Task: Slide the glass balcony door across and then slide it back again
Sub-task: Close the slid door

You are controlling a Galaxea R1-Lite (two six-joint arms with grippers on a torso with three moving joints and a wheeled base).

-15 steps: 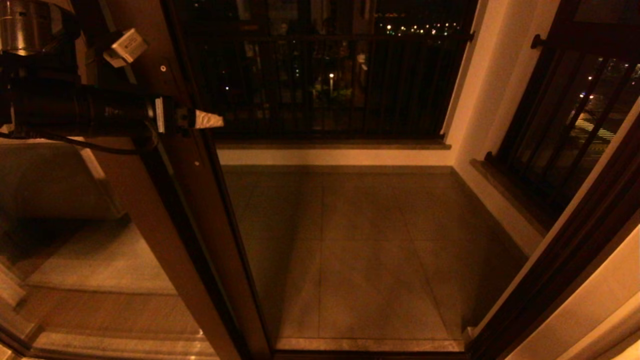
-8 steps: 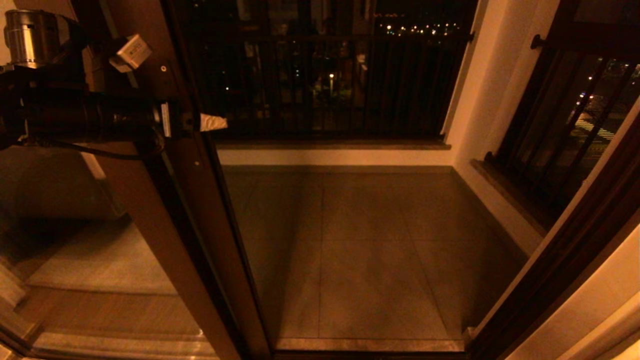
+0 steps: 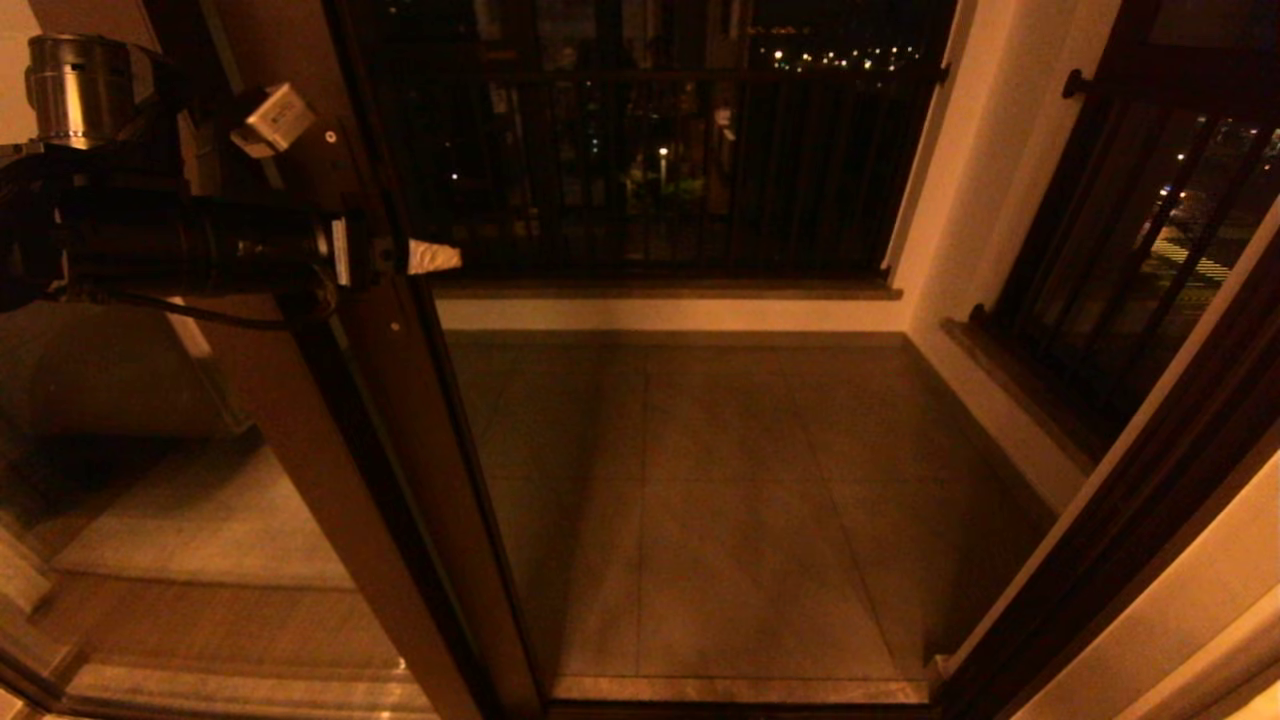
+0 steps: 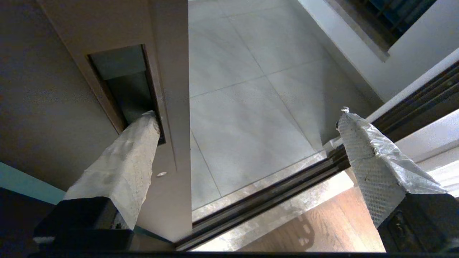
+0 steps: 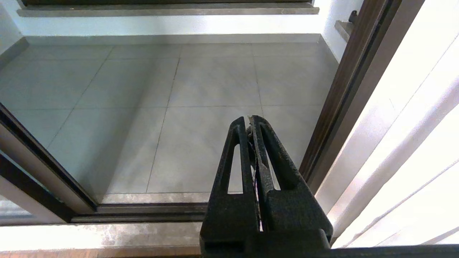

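The glass balcony door stands at the left, its dark brown stile bordering the open doorway. My left gripper is open and level with the stile's recessed handle slot. One taped finger has its tip inside the slot. The other finger hangs free over the opening, and its tip pokes out past the stile's edge in the head view. A small screw sits below the slot. My right gripper is shut and empty, low by the doorway's right side; the head view does not show it.
Beyond the opening lies the tiled balcony floor, with black railings at the back and a barred window on the right. The dark floor track crosses the threshold. The right door frame and a pale curtain bound the right side.
My left arm and its fingers have shifted a little to the right and lower in the head view, and the door stile has crept slightly right with them.
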